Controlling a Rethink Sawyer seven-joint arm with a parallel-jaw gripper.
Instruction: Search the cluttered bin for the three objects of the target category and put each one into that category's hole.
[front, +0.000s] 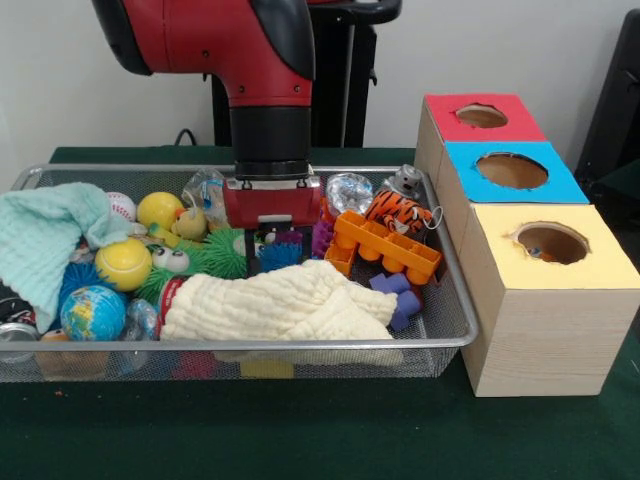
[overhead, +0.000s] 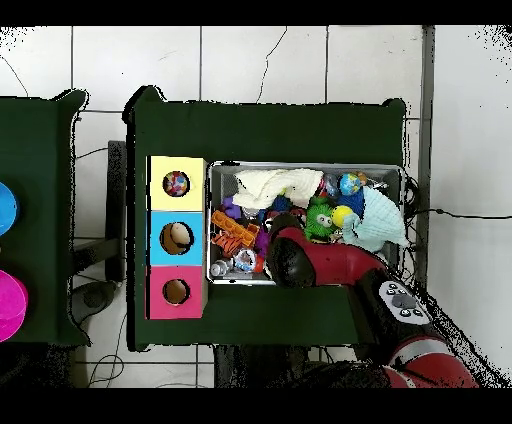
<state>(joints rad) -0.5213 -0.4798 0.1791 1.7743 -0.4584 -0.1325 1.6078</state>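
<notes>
The wire mesh bin (front: 455, 345) is full of toys; it also shows in the overhead view (overhead: 215, 275). My gripper (front: 262, 250) is lowered into the bin's middle, just behind the cream muslin cloth (front: 280, 305), among spiky toys. Its tips are hidden by the clutter. In the overhead view the arm (overhead: 300, 258) covers it. No printed fabric bundle shows in the bin. The yellow-faced hole (front: 552, 243) holds something colourful low inside, seen in the overhead view as a multicoloured patch (overhead: 176, 182).
A mint-green cloth (front: 45, 235) drapes the bin's left end. Yellow balls (front: 124, 264), a globe ball (front: 92, 312), an orange brick (front: 388, 247) and a tiger toy (front: 398, 211) lie around. The blue hole (front: 511, 170) and red hole (front: 481, 116) sit behind the yellow one.
</notes>
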